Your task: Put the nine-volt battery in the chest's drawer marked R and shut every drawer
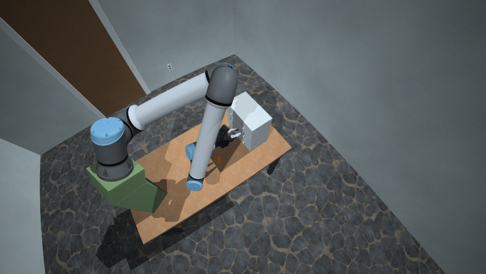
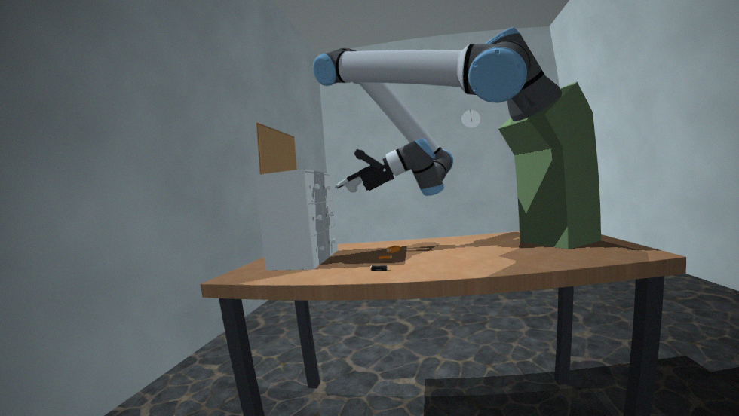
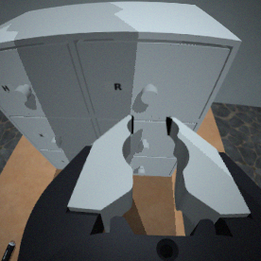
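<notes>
The gripper (image 3: pixel 149 122) hovers empty, jaws slightly apart, before drawer R (image 3: pixel 118 87) of the chest (image 3: pixel 156 28). The nine-volt battery, probably the small orange block (image 1: pixel 219 159) on the table (image 1: pixel 268 153), looks light and rigid; grip its flat sides.

You get a high, distant top view angled down on the brown wooden table (image 1: pixel 258 160), a low side-on exterior view, a close wrist view facing the pale grey chest of drawers (image 3: pixel 156 57), seen in all three.

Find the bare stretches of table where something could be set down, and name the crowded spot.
Free: the table between the green base and the small items. Crowded: right before the chest, where the empty claw nears its handles.
</notes>
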`<act>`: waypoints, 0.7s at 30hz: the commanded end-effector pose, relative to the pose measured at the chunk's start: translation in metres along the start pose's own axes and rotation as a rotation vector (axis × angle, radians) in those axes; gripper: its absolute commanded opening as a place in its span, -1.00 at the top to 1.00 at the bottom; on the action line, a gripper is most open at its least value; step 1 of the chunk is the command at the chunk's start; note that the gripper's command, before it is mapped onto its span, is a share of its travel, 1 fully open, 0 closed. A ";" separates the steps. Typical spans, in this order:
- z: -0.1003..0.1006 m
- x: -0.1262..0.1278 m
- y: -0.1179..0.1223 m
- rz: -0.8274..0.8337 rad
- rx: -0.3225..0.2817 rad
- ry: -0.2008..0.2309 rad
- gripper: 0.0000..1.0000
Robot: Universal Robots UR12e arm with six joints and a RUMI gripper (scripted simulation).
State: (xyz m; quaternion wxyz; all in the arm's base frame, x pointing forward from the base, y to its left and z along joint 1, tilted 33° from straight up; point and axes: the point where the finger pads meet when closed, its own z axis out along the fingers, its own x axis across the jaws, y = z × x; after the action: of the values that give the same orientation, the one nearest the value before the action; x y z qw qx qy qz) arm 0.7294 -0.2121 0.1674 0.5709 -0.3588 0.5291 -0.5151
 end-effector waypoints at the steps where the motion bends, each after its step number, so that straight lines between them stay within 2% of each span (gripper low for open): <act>1: 0.001 0.000 -0.001 0.000 0.000 0.000 0.61; 21: 0.015 0.000 -0.006 0.000 0.000 0.000 0.61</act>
State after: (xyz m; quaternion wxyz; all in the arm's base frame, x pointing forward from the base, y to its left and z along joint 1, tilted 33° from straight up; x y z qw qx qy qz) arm 0.7394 -0.2145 0.1734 0.5709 -0.3589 0.5291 -0.5151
